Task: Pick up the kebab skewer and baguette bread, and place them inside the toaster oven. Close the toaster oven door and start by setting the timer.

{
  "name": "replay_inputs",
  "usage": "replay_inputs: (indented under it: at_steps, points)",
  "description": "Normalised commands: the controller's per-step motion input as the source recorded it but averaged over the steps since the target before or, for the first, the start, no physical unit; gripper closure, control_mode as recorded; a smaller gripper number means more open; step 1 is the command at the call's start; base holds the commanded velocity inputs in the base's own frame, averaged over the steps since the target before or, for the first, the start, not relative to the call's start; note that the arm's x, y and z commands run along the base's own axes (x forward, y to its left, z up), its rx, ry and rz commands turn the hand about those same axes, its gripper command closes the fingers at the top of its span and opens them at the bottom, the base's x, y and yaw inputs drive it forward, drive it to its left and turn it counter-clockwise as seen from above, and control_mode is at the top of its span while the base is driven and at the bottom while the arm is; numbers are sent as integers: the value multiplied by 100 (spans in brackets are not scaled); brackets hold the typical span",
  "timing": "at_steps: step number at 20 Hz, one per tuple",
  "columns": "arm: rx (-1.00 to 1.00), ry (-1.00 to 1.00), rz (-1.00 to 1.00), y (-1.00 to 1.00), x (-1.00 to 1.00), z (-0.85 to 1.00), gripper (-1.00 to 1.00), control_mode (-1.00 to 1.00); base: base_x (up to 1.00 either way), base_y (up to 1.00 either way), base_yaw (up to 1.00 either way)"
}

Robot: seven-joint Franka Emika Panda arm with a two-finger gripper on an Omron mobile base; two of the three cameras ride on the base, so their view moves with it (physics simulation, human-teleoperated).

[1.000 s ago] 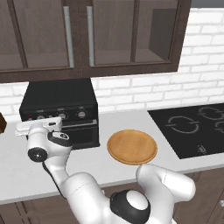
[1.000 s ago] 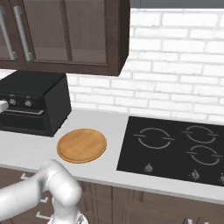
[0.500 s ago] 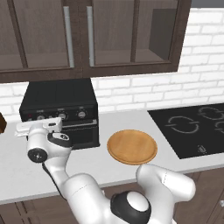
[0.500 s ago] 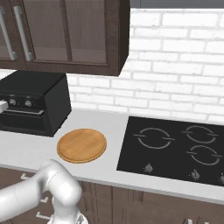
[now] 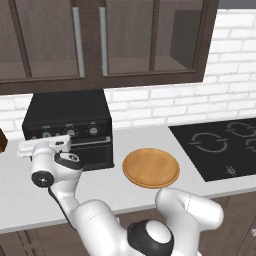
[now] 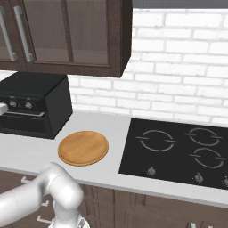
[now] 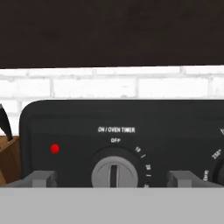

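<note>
With the toaster oven door [image 5: 90,155] shut, my gripper [image 7: 111,179] stands wide open astride the timer knob [image 7: 114,171]; next I must pinch and turn it

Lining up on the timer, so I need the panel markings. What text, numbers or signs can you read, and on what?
"ON / OVEN TIMER": on the toaster oven panel, above the timer knob.
"OFF": directly above that knob.
"10", "20": on the scale to the knob's right, small and blurred.
"250": beside the next knob, barely legible.
Red indicator dot: carries no text.
</note>
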Motion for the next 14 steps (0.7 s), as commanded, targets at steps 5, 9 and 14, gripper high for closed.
replay_inputs:
  at_steps: [5,9,14]
  points:
    - [0,0,0,0,8,0,-100,-100,0,0,0]
    - [0,0,0,0,-1,0,-100,-100,0,0,0]
    - [0,0,0,0,-2,0,-100,-100,0,0,0]
